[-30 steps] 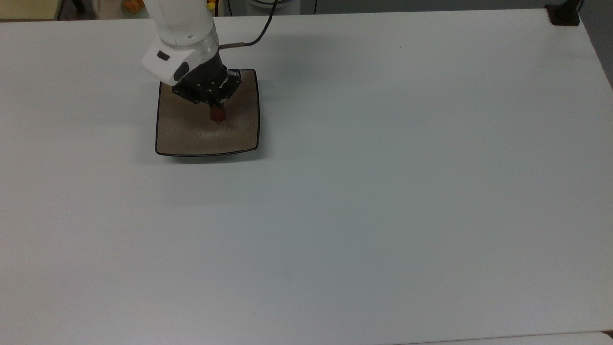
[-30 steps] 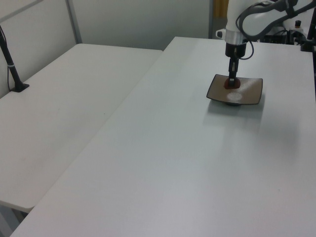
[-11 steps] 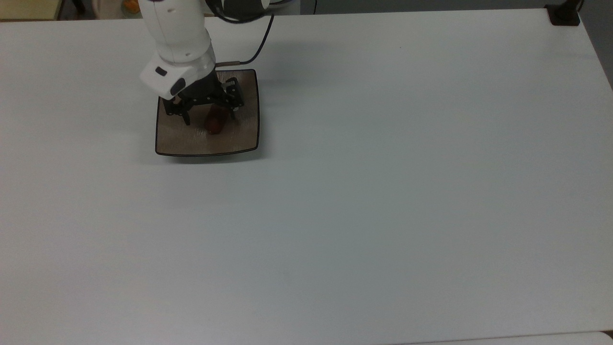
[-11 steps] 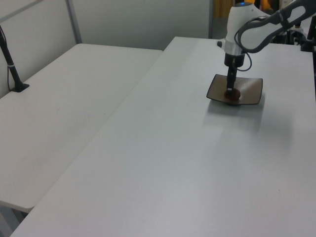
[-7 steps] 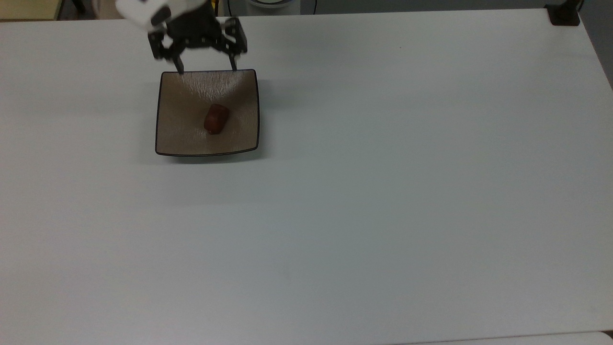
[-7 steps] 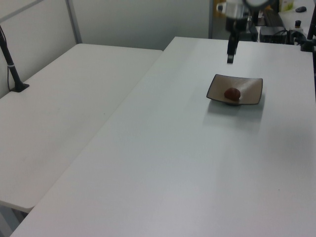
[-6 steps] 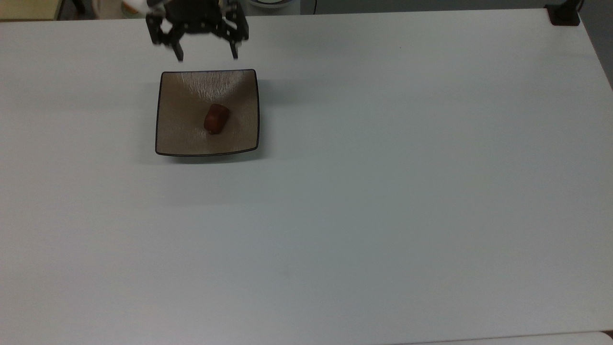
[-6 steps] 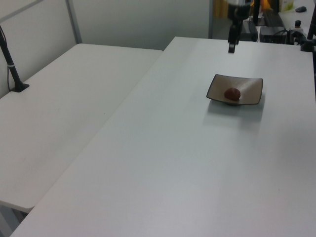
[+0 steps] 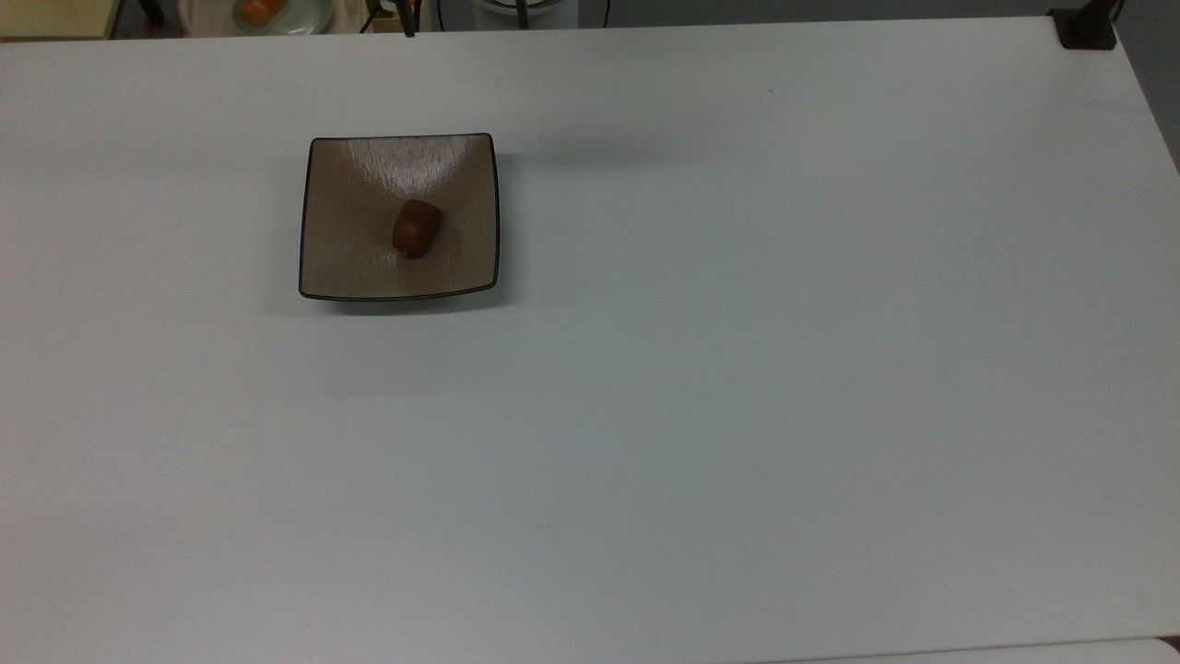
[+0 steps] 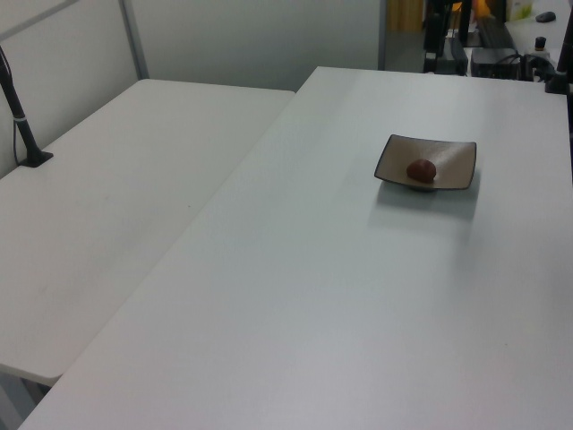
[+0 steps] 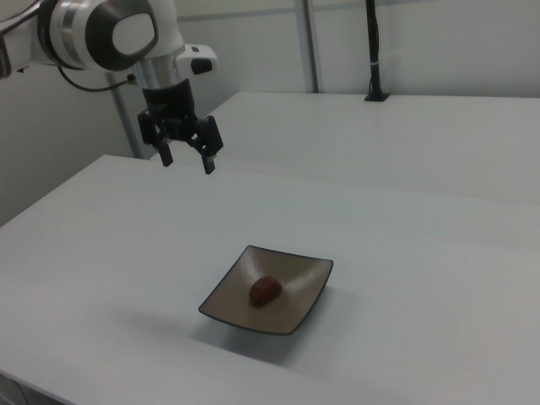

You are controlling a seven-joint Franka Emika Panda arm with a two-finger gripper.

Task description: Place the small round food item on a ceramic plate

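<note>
Pincer (image 11: 186, 162): in the right view it hung in the air at the right view's upper left, well above the surface and well apart from the plate, fingers spread with nothing between them.
Change, pincer: 2.7 s before, it was low over the plate with the food item between its fingers; 1.0 s before, the fingers had spread on either side of the item; 0.5 s before, it hung past the plate's far edge in the top view. It had since left the top view's field but for its fingertips at the top edge.
Small round food item (image 9: 416, 229): dark reddish-brown lump lying near the middle of the plate, free of any grip; same spot as 0.6 s before. Also seen in the left view (image 10: 421, 170) and the right view (image 11: 264, 290).
Ceramic plate (image 9: 350, 258): square, tan-brown, thin dark rim, resting flat in the top view's upper left part of the surface; position unchanged across the frames. Left view (image 10: 455, 161); right view (image 11: 297, 312).
Surface (image 9: 737, 369): white, matte, flat; a soft shadow lay beside the plate.
Second white table (image 10: 107, 206): stood alongside at the left view's left, a narrow seam between the two.
Black post (image 10: 20, 125): stood clamped at that table's far left edge.
Room: pale wall panels behind the tables (image 11: 439, 42); a black mount (image 9: 1086, 28) sat at the top view's upper right corner.
</note>
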